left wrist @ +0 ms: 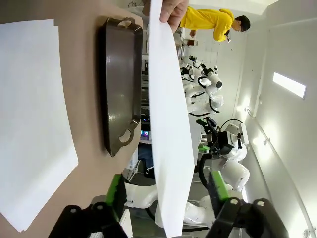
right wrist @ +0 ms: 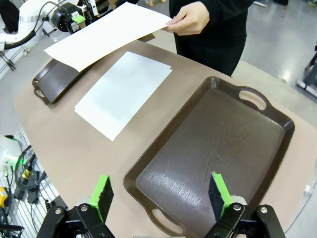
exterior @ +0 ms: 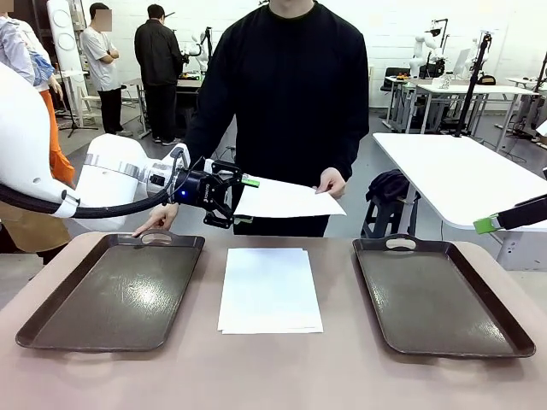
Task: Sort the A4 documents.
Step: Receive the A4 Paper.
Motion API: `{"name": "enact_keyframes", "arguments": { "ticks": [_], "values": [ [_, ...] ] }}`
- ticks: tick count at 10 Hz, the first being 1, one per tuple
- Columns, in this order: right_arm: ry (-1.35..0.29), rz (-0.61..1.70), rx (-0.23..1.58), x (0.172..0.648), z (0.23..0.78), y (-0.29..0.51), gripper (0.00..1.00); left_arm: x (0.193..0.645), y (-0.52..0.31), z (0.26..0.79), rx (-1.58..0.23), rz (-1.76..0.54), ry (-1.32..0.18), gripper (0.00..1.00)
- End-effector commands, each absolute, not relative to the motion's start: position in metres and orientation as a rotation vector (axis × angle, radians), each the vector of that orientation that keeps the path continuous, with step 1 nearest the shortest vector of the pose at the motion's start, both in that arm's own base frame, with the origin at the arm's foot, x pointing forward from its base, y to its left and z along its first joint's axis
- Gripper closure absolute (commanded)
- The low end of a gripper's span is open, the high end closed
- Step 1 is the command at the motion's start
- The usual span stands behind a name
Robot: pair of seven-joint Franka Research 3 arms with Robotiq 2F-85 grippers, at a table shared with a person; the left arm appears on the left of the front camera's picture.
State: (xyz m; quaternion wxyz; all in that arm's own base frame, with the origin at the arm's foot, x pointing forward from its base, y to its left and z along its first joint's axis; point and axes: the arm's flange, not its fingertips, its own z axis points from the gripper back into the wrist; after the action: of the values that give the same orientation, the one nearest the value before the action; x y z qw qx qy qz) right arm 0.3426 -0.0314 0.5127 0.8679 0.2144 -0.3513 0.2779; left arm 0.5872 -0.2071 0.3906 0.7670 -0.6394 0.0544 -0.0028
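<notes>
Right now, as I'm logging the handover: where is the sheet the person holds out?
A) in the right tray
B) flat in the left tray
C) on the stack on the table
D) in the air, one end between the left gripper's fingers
D: the person's hand holds the sheet in the air, and its other end lies between the spread fingers of the left gripper.

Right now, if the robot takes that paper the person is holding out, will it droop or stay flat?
Probably droop: the paper is very thin and already curves a little beside the left tool. It is likely very light, since the person's hand holds it up by one corner. It might crease if pinched hard.
</notes>
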Motion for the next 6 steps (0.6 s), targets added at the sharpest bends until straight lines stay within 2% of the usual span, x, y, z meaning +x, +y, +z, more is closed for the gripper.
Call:
{"name": "enact_keyframes", "arguments": {
  "ticks": [1,2,3,4,5,6],
  "values": [
    [-0.736,0.585,0.468,0.3439,0.5107,-0.0312,0.0,0.5936,-0.2143,0.3903,-1.418,-0.013,0.073,0.37],
    [-0.736,0.585,0.468,0.3439,0.5107,-0.0312,0.0,0.5945,-0.2168,0.3911,-1.417,-0.017,0.075,0.24],
    [-0.736,0.585,0.468,0.3439,0.5107,-0.0312,0.0,0.5954,-0.218,0.3907,-1.415,-0.015,0.067,0.55],
    [-0.736,0.585,0.468,0.3439,0.5107,-0.0312,0.0,0.5955,-0.2194,0.3907,-1.416,-0.013,0.061,0.42],
    [-0.736,0.585,0.468,0.3439,0.5107,-0.0312,0.0,0.5956,-0.2192,0.3903,-1.419,-0.011,0.061,0.74],
    [-0.736,0.585,0.468,0.3439,0.5107,-0.0312,0.0,0.5954,-0.2194,0.3904,-1.419,-0.005,0.06,0.61]
  ]
}}
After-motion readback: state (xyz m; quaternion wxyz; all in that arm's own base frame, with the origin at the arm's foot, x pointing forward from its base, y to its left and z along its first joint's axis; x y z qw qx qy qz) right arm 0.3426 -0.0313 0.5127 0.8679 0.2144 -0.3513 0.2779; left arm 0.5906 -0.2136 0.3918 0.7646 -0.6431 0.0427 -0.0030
